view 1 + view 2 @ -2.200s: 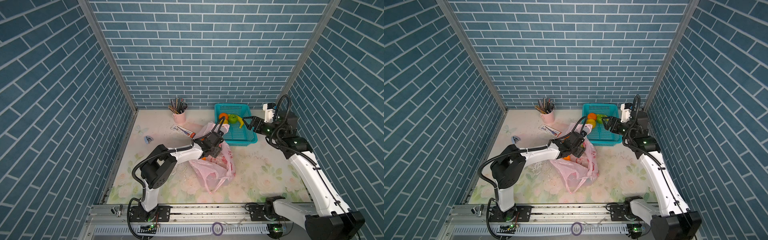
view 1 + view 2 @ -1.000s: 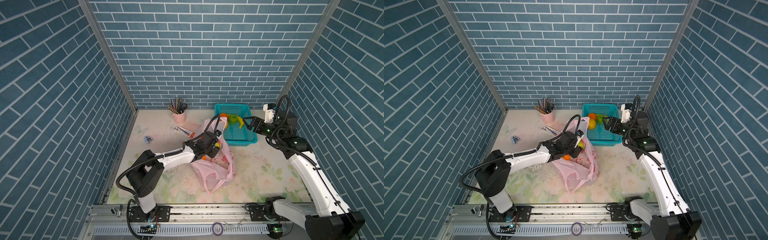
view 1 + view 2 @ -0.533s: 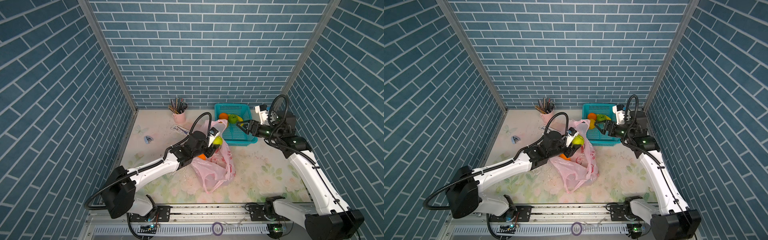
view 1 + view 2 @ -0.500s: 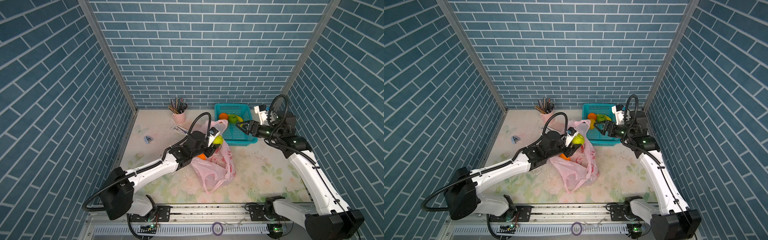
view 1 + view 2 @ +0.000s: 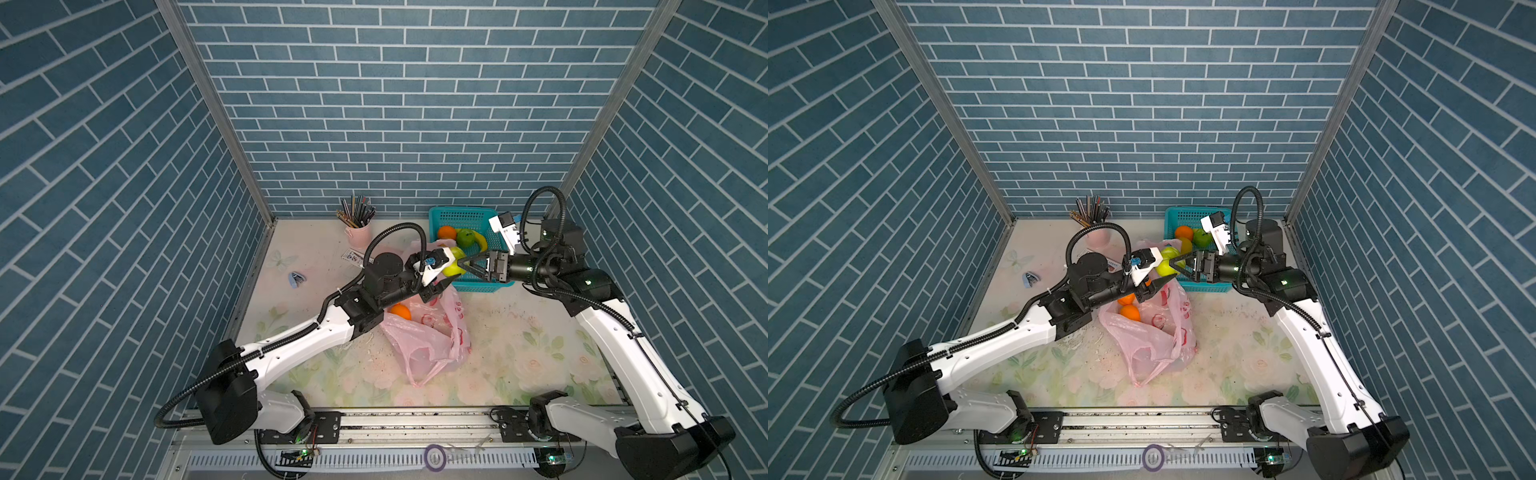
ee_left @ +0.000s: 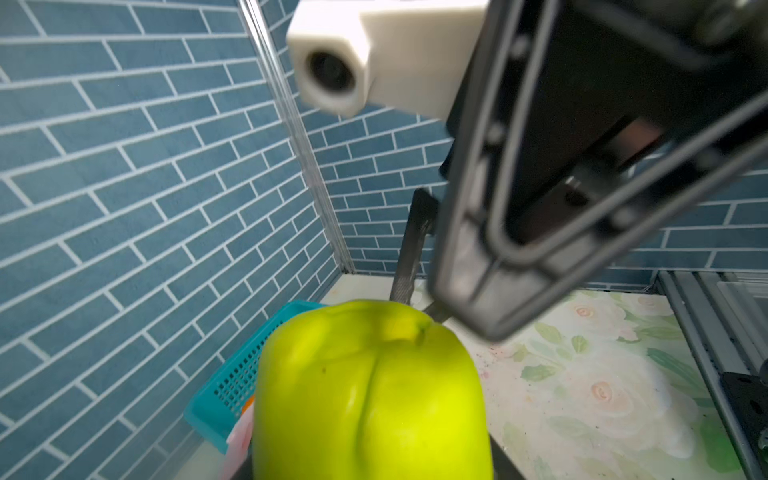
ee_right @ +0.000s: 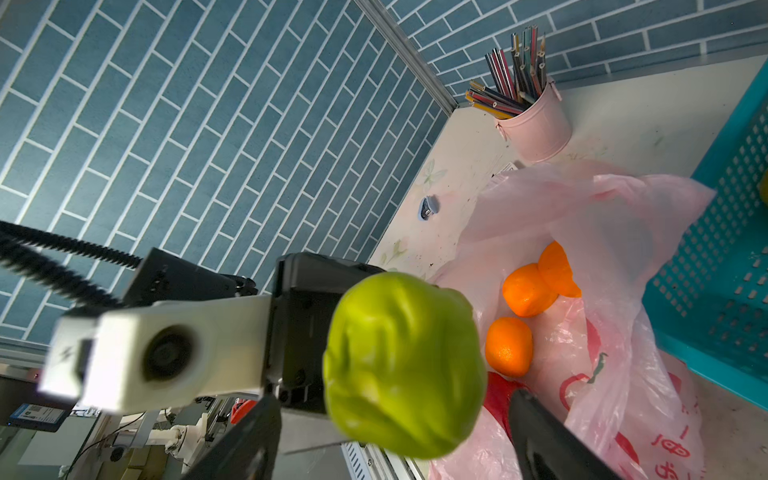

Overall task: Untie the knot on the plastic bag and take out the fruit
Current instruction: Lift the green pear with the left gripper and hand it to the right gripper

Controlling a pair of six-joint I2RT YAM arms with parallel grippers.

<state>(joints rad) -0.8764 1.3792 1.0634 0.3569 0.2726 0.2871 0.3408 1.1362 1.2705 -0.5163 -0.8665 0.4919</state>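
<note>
The pink plastic bag (image 5: 428,336) (image 5: 1150,328) lies slumped on the table with its mouth open, and the knot does not show. Oranges (image 5: 400,311) (image 7: 509,345) lie inside it. My left gripper (image 5: 446,270) (image 5: 1163,270) hangs above the bag, shut on a yellow-green apple-like fruit (image 5: 454,268) (image 6: 370,390) (image 7: 403,370). My right gripper (image 5: 463,266) (image 7: 390,436) faces it from the basket side. It is open, and its fingers (image 7: 548,436) stand wide on either side of the fruit without touching it.
A teal mesh basket (image 5: 461,216) at the back right holds an orange (image 5: 446,232), a green fruit (image 5: 466,237) and a banana (image 5: 480,240). A pink cup of pencils (image 5: 358,235) stands at the back. A small blue clip (image 5: 296,279) lies at the left.
My left gripper has lifted the green fruit out of the bag and carried it right. My right gripper has come left from over the basket to meet it.
</note>
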